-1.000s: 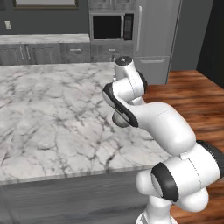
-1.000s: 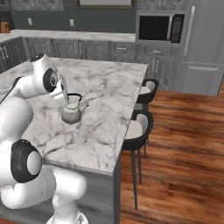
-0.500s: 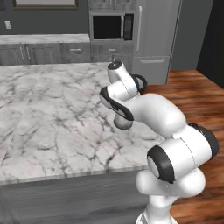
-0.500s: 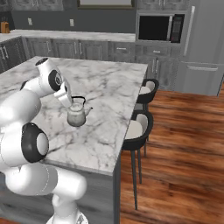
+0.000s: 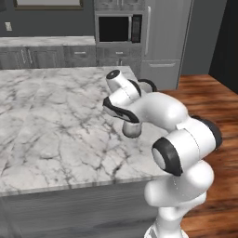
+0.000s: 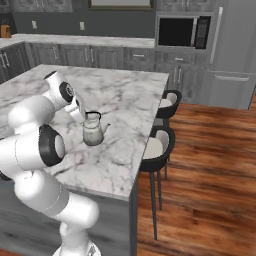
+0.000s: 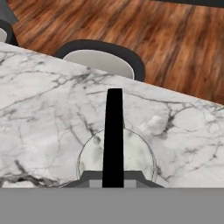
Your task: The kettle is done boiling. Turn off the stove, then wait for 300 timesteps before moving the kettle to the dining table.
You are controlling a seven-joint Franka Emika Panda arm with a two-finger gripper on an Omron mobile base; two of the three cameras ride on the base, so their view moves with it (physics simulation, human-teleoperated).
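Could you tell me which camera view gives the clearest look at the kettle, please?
The right base view: the kettle appears whole there, body, spout and black handle, on the dining table beside the arm. The left base view shows just part of its body under the arm. The hand view looks straight down on its lid and handle.

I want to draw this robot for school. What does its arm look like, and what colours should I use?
Use white and black. The arm is made of fat, rounded, glossy white pieces, like big sausages joined together. Each joint has a dark ring or black cap around it. Its hand end is white too, with a curved black band. No cables show.
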